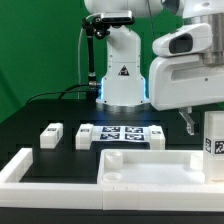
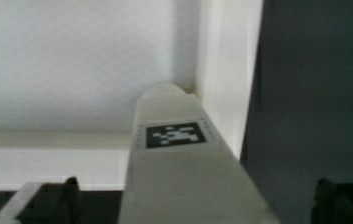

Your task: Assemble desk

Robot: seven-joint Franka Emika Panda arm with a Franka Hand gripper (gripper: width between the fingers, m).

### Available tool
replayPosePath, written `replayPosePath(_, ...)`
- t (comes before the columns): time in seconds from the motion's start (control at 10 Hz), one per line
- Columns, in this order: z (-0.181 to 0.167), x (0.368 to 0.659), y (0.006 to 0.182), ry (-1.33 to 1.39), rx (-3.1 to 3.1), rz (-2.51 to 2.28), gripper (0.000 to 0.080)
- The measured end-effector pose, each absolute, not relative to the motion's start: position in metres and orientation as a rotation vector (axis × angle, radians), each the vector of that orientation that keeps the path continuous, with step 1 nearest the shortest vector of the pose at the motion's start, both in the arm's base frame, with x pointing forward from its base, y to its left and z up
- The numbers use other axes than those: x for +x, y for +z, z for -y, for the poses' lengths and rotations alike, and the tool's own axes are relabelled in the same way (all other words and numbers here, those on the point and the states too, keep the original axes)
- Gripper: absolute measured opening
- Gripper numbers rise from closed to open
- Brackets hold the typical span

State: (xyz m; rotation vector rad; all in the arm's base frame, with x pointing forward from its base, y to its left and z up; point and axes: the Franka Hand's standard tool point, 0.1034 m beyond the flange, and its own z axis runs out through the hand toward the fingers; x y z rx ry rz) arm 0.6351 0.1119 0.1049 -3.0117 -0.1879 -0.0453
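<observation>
The white tabletop slab (image 1: 150,166) lies at the front with its recessed face up. One tagged leg block (image 1: 213,140) stands upright at the slab's corner on the exterior view's right. My gripper (image 1: 197,122) is open and straddles this leg from above. In the wrist view the leg (image 2: 178,140) rises between my fingers (image 2: 48,203), with a gap on each side, and its far end sits in the corner of the recessed tabletop (image 2: 84,70). Two more leg blocks (image 1: 50,136) (image 1: 85,135) lie on the black table at the exterior view's left.
The marker board (image 1: 122,133) lies flat behind the tabletop. A long white border rail (image 1: 28,170) runs along the front left. The robot base (image 1: 120,75) stands at the back centre, with a black cable running to the left.
</observation>
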Motion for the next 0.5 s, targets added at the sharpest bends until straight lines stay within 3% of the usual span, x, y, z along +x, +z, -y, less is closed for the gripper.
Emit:
replayPosePath(0.2,-0.1118,0.6352,0.105,-0.045,-3.013,0.155,0.0649)
replayPosePath(0.3,-0.1119,0.6352,0.105,-0.044,-3.013,0.143,0.0505)
replayPosePath(0.4,-0.1122,0.6351,0.105,-0.037,-3.014,0.042,0.0505)
replayPosePath(0.5,-0.1117,0.6352,0.1049,-0.032,-3.014,-0.043,0.0336)
